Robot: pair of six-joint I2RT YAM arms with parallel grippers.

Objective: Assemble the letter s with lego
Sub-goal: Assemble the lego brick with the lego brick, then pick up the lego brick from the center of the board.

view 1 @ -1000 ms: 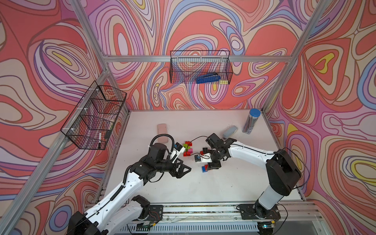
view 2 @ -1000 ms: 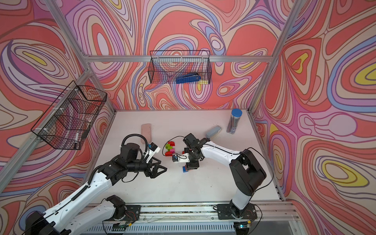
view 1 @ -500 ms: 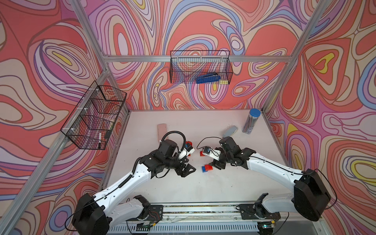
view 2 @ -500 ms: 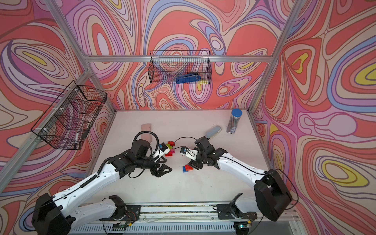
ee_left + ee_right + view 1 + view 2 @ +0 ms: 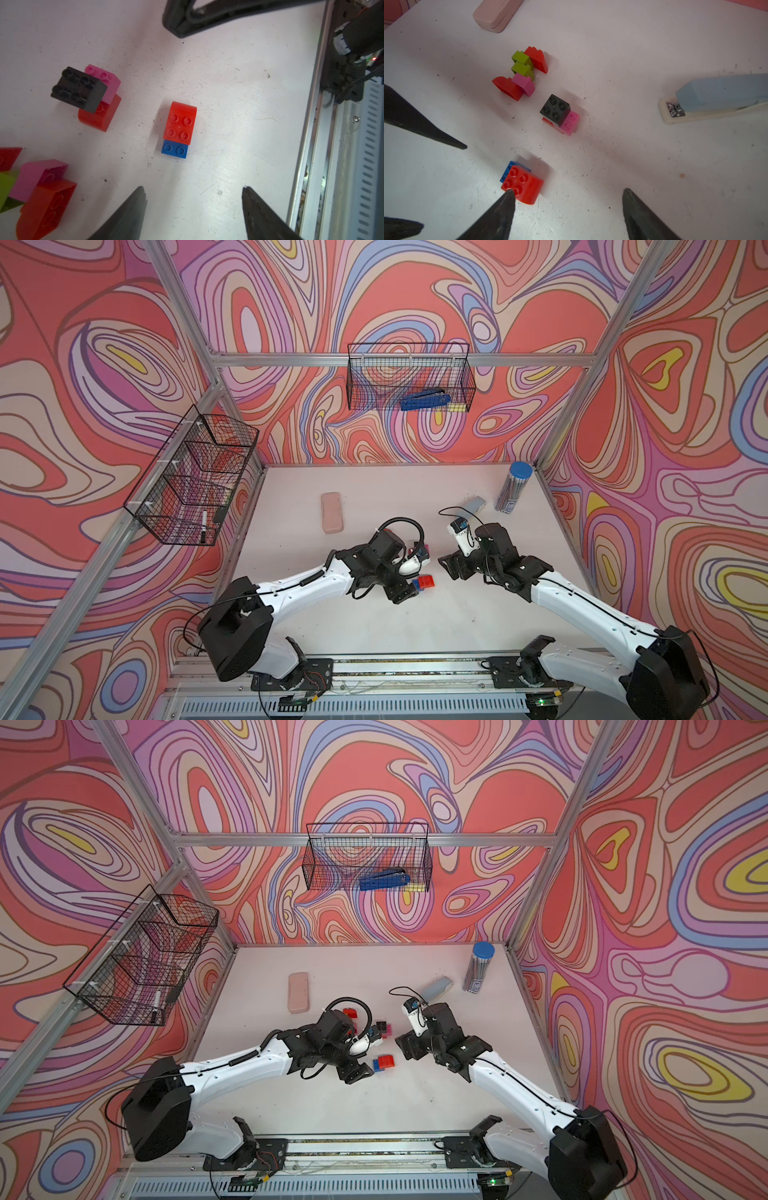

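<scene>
Lego (image 5: 384, 1061): three separate groups, mid-table, none touching.
- Nearest: red-on-blue pair (image 5: 424, 583). Red 2x2 brick (image 5: 179, 123), one side rounded, studs up, sits offset on blue brick (image 5: 174, 149); two blue studs exposed.
- Just beyond: black stack (image 5: 382, 1029). Black 2x2 brick (image 5: 555, 110) on top, half over pink brick (image 5: 571, 122), red base brick (image 5: 97, 116) under both. Upright, studs up.
- Farther left: tipped cluster (image 5: 521, 72). Two lime green bricks (image 5: 522, 63), pink piece (image 5: 523, 84), two red rounded bricks (image 5: 536, 59) at ends; lying on side, mostly hidden in top views.
</scene>
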